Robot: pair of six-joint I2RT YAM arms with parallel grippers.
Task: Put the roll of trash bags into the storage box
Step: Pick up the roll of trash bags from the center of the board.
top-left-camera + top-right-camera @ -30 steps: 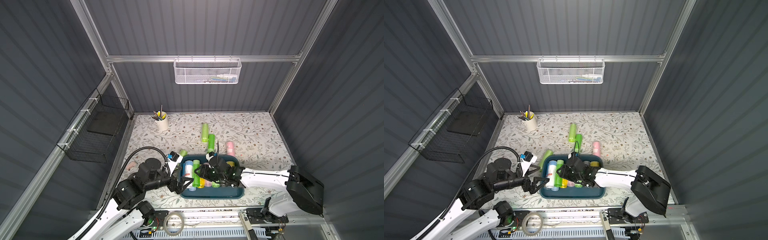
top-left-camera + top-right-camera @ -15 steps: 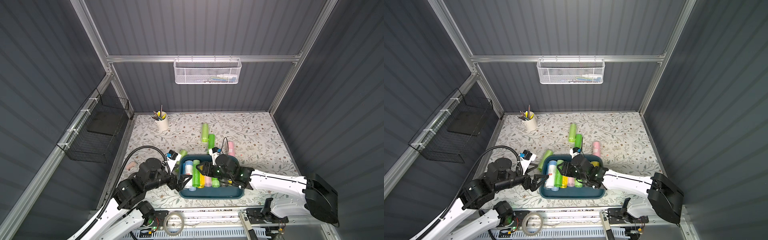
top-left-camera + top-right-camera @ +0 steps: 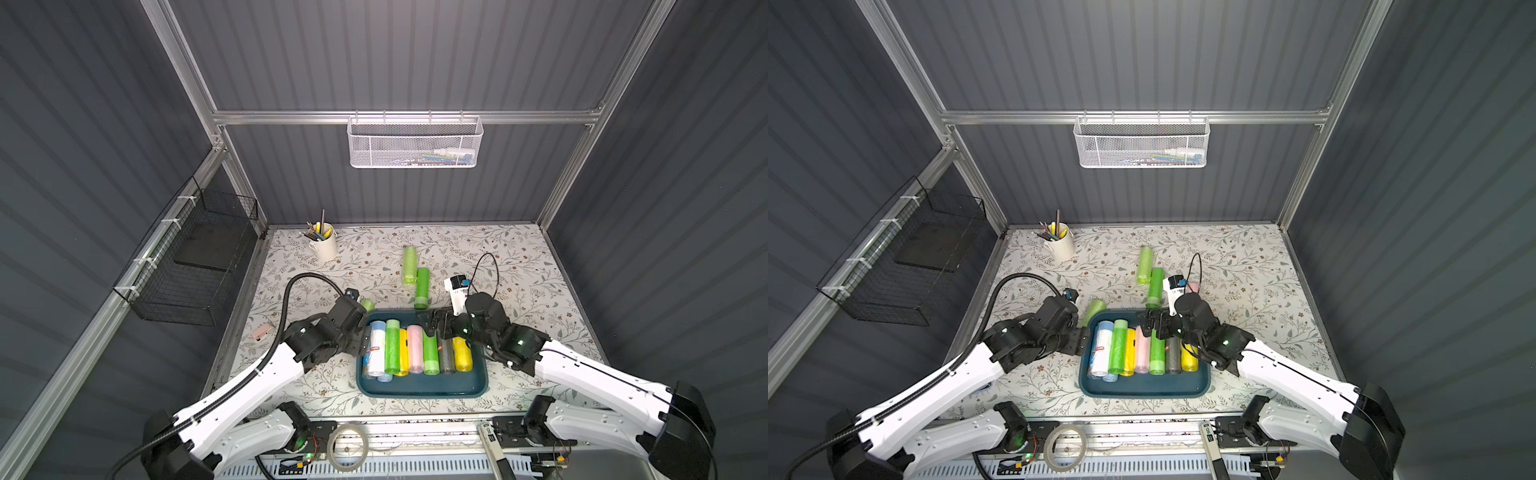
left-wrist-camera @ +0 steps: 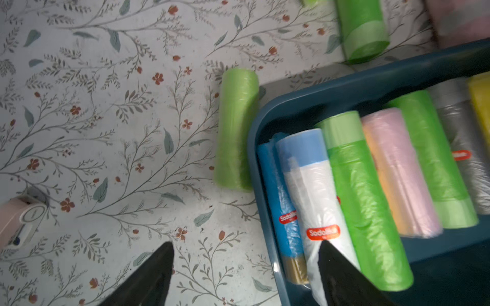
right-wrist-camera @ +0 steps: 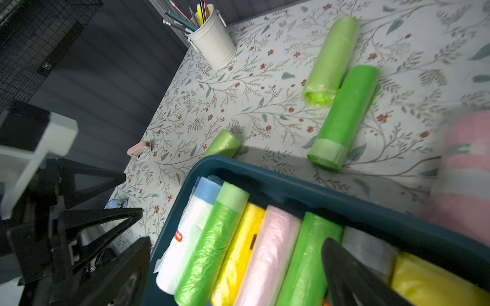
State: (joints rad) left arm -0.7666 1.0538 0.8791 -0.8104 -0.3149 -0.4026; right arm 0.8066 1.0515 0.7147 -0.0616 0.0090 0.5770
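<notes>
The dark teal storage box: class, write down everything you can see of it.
The storage box is a shallow, dark teal, smooth plastic rectangular tray with rounded corners and a raised rim. It sits flat on the floral-patterned table near the front edge. Rolls of trash bags in white, green, yellow, pink and grey lie side by side across its far part; its near floor is bare. A light green roll lies on the table beside its far left corner; contact is unclear.

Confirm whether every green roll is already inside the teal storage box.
No: in the left wrist view a light green roll lies on the floral mat, just outside the storage box rim.
</notes>
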